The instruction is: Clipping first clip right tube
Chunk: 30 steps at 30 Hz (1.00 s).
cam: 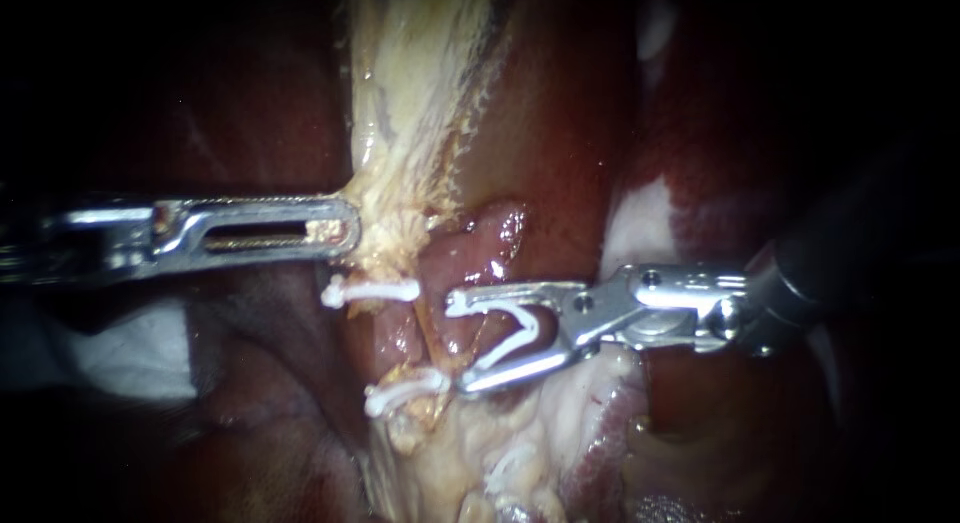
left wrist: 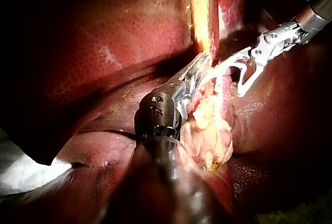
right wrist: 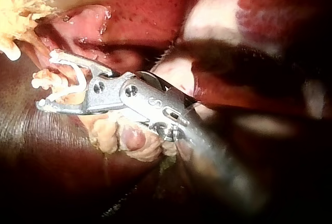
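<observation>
My right instrument (cam: 460,345) comes in from the right, its jaws wide apart with an open white clip (cam: 515,333) seated between them. A thin tan tube (cam: 432,338) runs just off the jaw tips, at the clip's mouth. The right wrist view shows the same right instrument (right wrist: 47,79) and clip (right wrist: 78,81) against pale tissue. My left instrument (cam: 350,228) lies level from the left, its slotted jaws shut on the pale yellow tissue (cam: 400,213) above the tube. In the left wrist view the left instrument (left wrist: 205,66) holds that tissue, with the right instrument (left wrist: 233,79) beside it.
Two closed white clips sit left of the jaws, an upper clip (cam: 370,291) and a lower clip (cam: 405,393). Dark red liver (cam: 560,133) surrounds the field. White gauze (cam: 130,353) lies under the left shaft. Fatty pale tissue (cam: 480,463) hangs below.
</observation>
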### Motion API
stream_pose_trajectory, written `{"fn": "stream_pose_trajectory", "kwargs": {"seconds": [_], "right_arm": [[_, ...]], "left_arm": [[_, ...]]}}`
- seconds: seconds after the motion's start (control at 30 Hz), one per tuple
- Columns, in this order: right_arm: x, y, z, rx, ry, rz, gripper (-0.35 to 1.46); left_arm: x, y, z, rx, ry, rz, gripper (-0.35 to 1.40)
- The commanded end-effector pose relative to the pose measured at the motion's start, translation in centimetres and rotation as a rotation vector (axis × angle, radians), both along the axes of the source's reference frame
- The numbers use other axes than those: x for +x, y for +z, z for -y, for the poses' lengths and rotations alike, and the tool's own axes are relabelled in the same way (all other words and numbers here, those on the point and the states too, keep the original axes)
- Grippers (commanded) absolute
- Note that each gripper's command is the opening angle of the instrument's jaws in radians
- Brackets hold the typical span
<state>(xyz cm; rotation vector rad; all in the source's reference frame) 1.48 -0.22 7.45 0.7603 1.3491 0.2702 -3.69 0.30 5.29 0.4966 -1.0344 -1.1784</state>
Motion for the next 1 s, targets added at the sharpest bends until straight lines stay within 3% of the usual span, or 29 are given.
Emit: {"fn": "stream_pose_trajectory", "kwargs": {"seconds": [0.03, 0.43, 0.67, 1.0], "right_arm": [[0.03, 0.03, 0.01, 0.002, -0.007, -0.003, 0.58], [0.08, 0.27, -0.05, 0.007, -0.011, 0.007, 0.58], [0.19, 0.34, 0.0, 0.013, -0.014, 0.01, 0.58], [0.27, 0.28, 0.09, 0.047, -0.071, -0.03, 0.56]], "left_arm": [[0.0, -0.01, 0.0, 0.0, 0.0, 0.0, -0.35], [-0.01, -0.03, 0.02, 0.0, 0.0, -0.001, -0.35], [-0.02, -0.04, 0.02, 0.0, -0.001, -0.001, -0.35], [-0.02, -0.03, 0.02, 0.0, -0.001, -0.001, -0.35]]}}
